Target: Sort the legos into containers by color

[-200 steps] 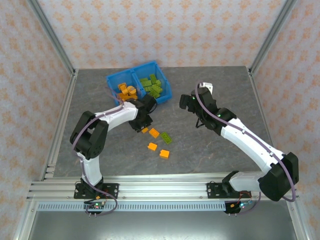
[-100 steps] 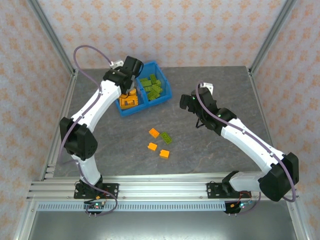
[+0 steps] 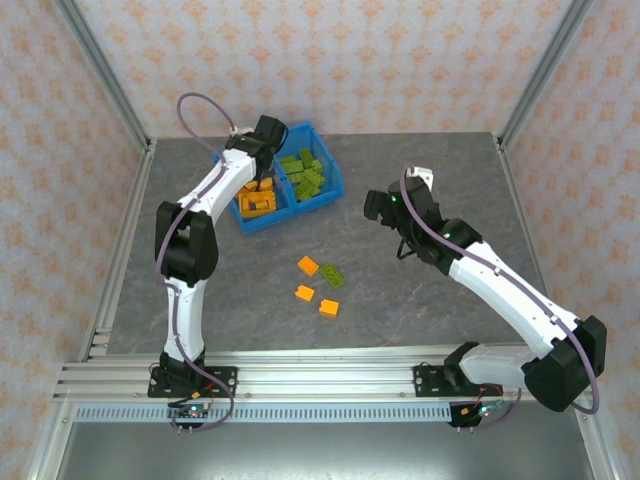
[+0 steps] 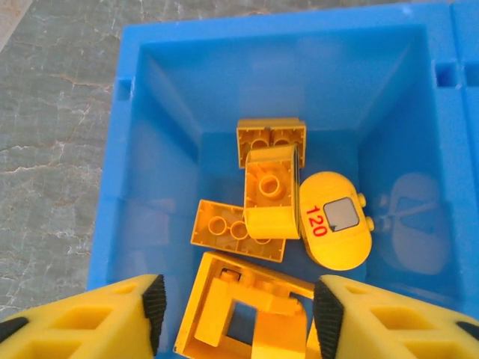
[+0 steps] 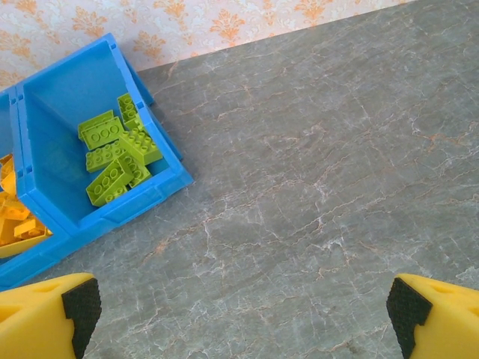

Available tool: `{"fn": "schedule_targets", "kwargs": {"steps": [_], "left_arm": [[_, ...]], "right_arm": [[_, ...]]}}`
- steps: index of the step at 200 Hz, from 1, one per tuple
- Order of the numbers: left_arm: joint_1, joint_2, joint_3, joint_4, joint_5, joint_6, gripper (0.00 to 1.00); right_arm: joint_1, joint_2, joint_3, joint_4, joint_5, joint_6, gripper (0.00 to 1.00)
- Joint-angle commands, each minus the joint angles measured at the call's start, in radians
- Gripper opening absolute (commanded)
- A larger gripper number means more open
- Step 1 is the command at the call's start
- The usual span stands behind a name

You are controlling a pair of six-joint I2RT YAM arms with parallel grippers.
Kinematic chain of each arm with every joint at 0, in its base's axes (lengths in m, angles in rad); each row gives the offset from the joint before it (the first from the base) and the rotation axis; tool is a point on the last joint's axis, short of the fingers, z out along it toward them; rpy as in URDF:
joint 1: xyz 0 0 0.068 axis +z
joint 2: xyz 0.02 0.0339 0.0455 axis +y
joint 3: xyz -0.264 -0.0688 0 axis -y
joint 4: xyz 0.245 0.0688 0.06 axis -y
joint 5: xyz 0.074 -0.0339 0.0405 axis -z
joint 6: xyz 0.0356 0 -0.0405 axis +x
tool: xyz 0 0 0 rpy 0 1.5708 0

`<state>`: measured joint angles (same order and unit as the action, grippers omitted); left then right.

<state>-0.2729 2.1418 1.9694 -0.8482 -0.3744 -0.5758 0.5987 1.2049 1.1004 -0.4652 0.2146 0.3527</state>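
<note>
The blue bin (image 3: 330, 190) stands at the back of the table. Its left container (image 4: 172, 112) holds several orange legos (image 4: 271, 199), a rounded piece marked 120 (image 4: 337, 222) and the orange frame piece (image 4: 217, 314). Its right container (image 5: 67, 97) holds several olive-green legos (image 5: 116, 153). My left gripper (image 3: 262, 180) hangs over the orange container, open (image 4: 241, 318) with nothing between its fingers. Three orange legos (image 3: 308, 266) and one green lego (image 3: 333, 276) lie loose on the table. My right gripper (image 3: 378, 208) hovers right of the bin, open wide (image 5: 243, 307) over bare table.
Metal posts (image 3: 105, 70) and patterned walls fence the table at the back and both sides. The loose bricks lie about midway between the two arms, in front of the bin.
My left arm swung from the loose bricks up to the orange container and opened its jaws there. One orange brick has gone from the table. The right arm shifted only slightly.
</note>
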Motion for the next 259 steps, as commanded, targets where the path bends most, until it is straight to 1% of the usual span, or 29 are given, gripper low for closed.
{"fn": "schedule_targets", "kwargs": {"steps": [1, 18, 35, 39, 43, 61, 75, 91, 104, 119, 128, 138, 154, 172, 186, 210, 231, 259], "left_arm": [[0.001, -0.072, 0.039, -0.007, -0.01, 0.001, 0.6], [0.001, -0.13, 0.021, -0.004, 0.026, 0.001, 0.6], [0.001, -0.216, -0.031, 0.015, 0.103, -0.003, 0.6], [0.001, -0.225, -0.05, 0.019, 0.126, -0.005, 0.6], [0.0, -0.271, -0.07, 0.026, 0.152, -0.008, 0.59], [-0.007, -0.386, -0.186, 0.065, 0.259, -0.016, 0.59], [-0.022, -0.473, -0.276, 0.076, 0.301, -0.044, 0.59], [-0.053, -0.562, -0.386, 0.074, 0.331, -0.088, 0.58], [-0.098, -0.62, -0.476, 0.068, 0.345, -0.137, 0.58], [-0.146, -0.666, -0.577, 0.065, 0.376, -0.223, 0.58], [-0.176, -0.681, -0.639, 0.077, 0.415, -0.278, 0.57], [-0.207, -0.686, -0.704, 0.116, 0.473, -0.331, 0.57], [-0.262, -0.662, -0.781, 0.202, 0.561, -0.388, 0.59], [-0.305, -0.595, -0.811, 0.252, 0.61, -0.427, 0.61], [-0.325, -0.545, -0.826, 0.291, 0.626, -0.446, 0.63], [-0.33, -0.47, -0.834, 0.358, 0.656, -0.455, 0.68], [-0.33, -0.417, -0.822, 0.367, 0.652, -0.451, 0.71], [-0.33, -0.367, -0.802, 0.336, 0.62, -0.444, 0.72]], "right_arm": [[0.0, -0.008, 0.017, -0.026, 0.025, 0.014, 0.99], [-0.001, -0.005, 0.022, -0.023, 0.026, 0.013, 0.99], [0.001, 0.005, 0.023, -0.012, 0.025, 0.016, 0.99], [0.0, 0.007, 0.023, -0.009, 0.022, 0.018, 0.99], [-0.001, 0.012, 0.025, -0.008, 0.02, 0.018, 0.99], [-0.001, 0.033, 0.03, -0.001, 0.013, 0.023, 0.99], [-0.001, 0.048, 0.032, 0.01, 0.008, 0.027, 0.99], [0.0, 0.07, 0.035, 0.026, 0.006, 0.033, 0.99], [-0.001, 0.09, 0.044, 0.035, 0.006, 0.036, 0.99], [-0.001, 0.117, 0.063, 0.039, 0.008, 0.035, 0.99], [-0.001, 0.133, 0.074, 0.043, 0.008, 0.036, 0.99], [-0.001, 0.145, 0.082, 0.051, 0.001, 0.03, 0.99], [-0.002, 0.169, 0.091, 0.063, -0.056, -0.004, 0.99], [-0.001, 0.189, 0.097, 0.053, -0.098, -0.014, 0.99], [-0.001, 0.191, 0.084, 0.052, -0.111, -0.015, 0.99], [-0.001, 0.174, 0.063, 0.041, -0.109, -0.023, 0.99], [-0.002, 0.154, 0.052, 0.026, -0.097, -0.032, 0.99], [-0.001, 0.134, 0.04, 0.014, -0.081, -0.04, 0.99]]}}
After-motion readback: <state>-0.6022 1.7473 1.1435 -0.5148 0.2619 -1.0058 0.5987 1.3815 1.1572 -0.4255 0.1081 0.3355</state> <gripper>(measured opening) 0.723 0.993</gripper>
